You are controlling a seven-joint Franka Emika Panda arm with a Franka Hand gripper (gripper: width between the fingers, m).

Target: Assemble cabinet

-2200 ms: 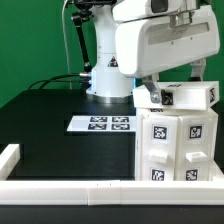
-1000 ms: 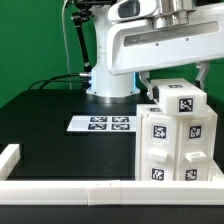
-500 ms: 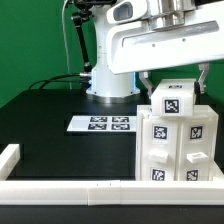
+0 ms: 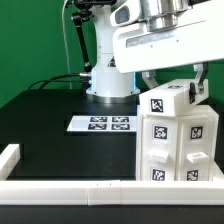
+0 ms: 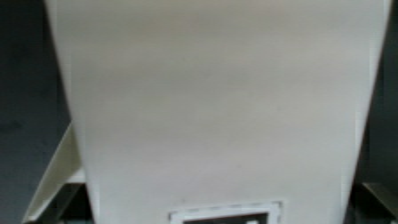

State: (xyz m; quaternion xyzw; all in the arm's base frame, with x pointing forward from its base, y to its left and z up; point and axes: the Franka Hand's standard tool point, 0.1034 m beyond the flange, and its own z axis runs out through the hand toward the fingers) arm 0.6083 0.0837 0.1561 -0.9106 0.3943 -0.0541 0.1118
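The black table (image 4: 40, 115) carries the marker board (image 4: 101, 124), cabinet body (image 4: 178, 145) and border rail (image 4: 70, 188).

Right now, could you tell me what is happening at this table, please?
The Franka arm's hand holds a small white tagged block, tilted, just above the top of the large white cabinet body at the exterior view's right. The block is not yet seated flat. The wrist view is almost filled by a white panel. The marker board lies flat on the black table, with the white border rail in front.
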